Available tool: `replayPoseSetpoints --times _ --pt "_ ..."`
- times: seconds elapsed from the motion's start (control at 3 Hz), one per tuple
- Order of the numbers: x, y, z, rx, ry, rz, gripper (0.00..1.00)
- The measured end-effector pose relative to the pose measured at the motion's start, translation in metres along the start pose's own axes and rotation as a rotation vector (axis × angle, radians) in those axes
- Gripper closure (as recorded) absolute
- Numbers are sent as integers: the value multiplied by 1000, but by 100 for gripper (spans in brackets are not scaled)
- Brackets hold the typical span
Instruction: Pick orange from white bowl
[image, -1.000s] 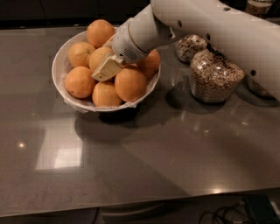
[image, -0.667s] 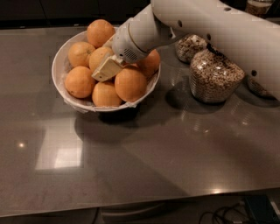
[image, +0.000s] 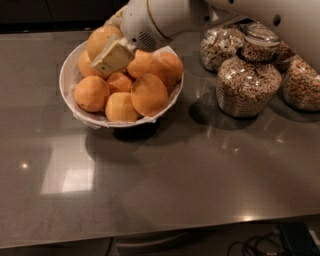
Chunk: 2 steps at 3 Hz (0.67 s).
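The white bowl (image: 65, 86) stands at the back left of the grey counter and holds several oranges. My gripper (image: 107, 53) hangs over the bowl's back left part, at the end of the white arm (image: 165, 17) that reaches in from the upper right. One cream finger (image: 114, 56) lies against the paler, yellower orange (image: 101, 39), which sits highest, above the other fruit. The second finger is hidden behind that orange. The gripper looks shut on it. Deeper-orange fruit (image: 149, 94) fills the front of the bowl.
Three glass jars of cereal (image: 247, 82) stand close right of the bowl, one behind (image: 220, 47) and one at the far right (image: 302, 82). The grey counter (image: 165, 185) runs to its front edge near the bottom, with cables (image: 250, 245) below.
The gripper has risen from among the oranges in the bowl to above its back left part, with the pale orange against its finger. The view is unchanged.
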<state>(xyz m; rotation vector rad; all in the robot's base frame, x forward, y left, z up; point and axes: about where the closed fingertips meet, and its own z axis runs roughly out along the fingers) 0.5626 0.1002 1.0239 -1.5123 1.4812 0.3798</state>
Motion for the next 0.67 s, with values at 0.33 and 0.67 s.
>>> replayPoseSetpoints --times 0.33,0.67 --pt "-43 -1 -30 37 -69 -58 100" --pt "-43 -1 -30 37 -69 -58 100"
